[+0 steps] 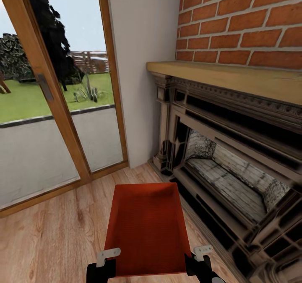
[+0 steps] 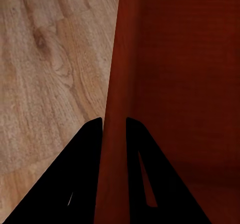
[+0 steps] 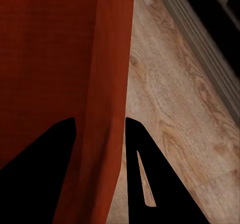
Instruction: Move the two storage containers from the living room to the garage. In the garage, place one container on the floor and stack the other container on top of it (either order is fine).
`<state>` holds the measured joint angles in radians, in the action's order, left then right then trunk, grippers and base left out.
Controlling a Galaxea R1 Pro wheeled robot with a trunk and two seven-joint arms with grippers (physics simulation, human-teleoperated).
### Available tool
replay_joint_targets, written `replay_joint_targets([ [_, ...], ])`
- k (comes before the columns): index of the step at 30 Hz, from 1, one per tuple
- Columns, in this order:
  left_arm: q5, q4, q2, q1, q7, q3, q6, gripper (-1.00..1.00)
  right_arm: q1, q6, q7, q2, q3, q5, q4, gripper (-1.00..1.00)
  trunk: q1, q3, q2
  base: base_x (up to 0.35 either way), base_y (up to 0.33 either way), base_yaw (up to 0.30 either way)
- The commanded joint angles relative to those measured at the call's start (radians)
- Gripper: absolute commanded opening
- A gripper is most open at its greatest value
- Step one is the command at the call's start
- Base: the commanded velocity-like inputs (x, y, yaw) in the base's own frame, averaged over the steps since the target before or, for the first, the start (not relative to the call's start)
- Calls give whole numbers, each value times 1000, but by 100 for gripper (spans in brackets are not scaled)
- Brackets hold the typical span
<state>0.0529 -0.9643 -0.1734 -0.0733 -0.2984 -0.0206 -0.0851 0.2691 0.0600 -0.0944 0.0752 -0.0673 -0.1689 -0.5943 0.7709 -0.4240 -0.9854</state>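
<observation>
gripping one storage container (image 1: pixel 144 228) between them, both arms carry it above the wood-plank floor (image 1: pixel 54 241) of the living room, near the fireplace (image 1: pixel 226 165) and the glass doors (image 1: pixel 50 119). the left gripper (image 2: pixel 114 129) has its fingers nearly closed, pinching the thin left wall of the bin, one finger inside and one outside. the right gripper (image 3: pixel 99 129) clamps the right wall the same way, its fingers slightly wider apart around the flared wall. the bin looks light and empty, but its walls seem thin and likely to flex, and the smooth sides could slip if the two arms drift apart or tilt unevenly. holding opposite walls near the near end seems sensible, though the far end may sag, so level, matched motion is probably wise. this bin is not yet in the garage.
</observation>
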Motion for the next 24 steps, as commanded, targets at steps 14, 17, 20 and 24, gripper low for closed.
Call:
replay_joint_targets([
  [14,13,-2,-1,0,-11,-1,-8,-100,0,3,-14,20,-9,-8,1,-100,-54,43,98,0,0,0],
  [17,13,-2,-1,0,-11,-2,-8,-100,0,3,-14,20,-9,-8,1,-100,-65,52,119,0,0,0],
  [20,13,-2,-1,0,-11,-2,-8,-100,0,3,-14,20,-8,-8,1,-100,-77,62,140,0,0,0],
  [24,13,-2,-1,0,-11,-2,-8,-100,0,3,-14,20,-9,-8,1,-100,-92,74,168,0,0,0],
])
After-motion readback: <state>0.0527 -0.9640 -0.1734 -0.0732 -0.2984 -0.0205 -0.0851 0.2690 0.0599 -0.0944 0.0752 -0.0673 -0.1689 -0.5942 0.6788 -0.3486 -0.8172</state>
